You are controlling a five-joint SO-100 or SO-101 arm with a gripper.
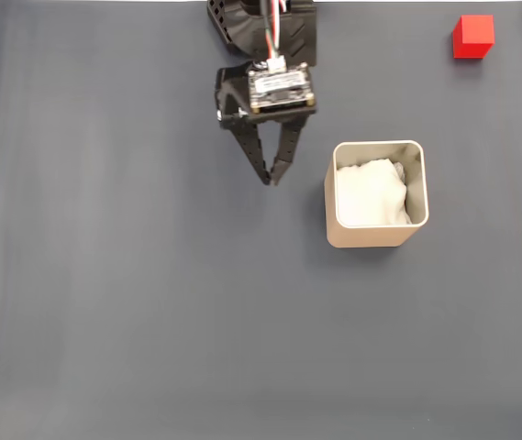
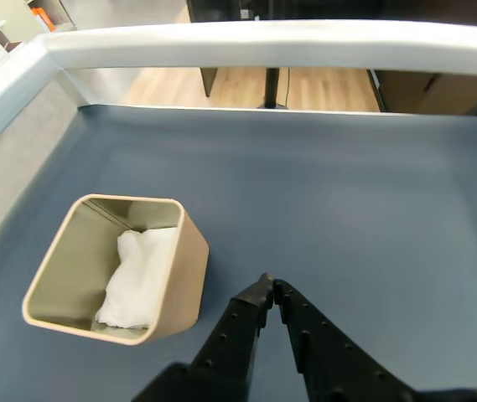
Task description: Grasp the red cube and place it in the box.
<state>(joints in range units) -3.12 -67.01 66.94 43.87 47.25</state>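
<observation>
- The red cube [image 1: 473,36] sits on the grey counter [image 1: 132,302] near the top right corner of the fixed view, resting flat and touching nothing else
- The box [image 1: 375,240] stands upright well below and to the left of the cube in that view, near the middle of the counter; it is beige with rounded corners and thin walls
- White padding [image 1: 369,193] lies crumpled inside the box, bunched toward one side, with bare inner wall showing beside it in the wrist view [image 2: 62,276]
- The claw [image 1: 269,180] hangs just left of the box in the fixed view, apart from it, its two black fingers converging to tips that meet or nearly meet, pinching nothing
- In the wrist view the claw [image 2: 268,286] points over bare counter, the box [image 2: 184,276] just to its left
- A pale raised rim [image 2: 263,46] borders the counter's far edge in the wrist view, with wooden floor beyond
</observation>
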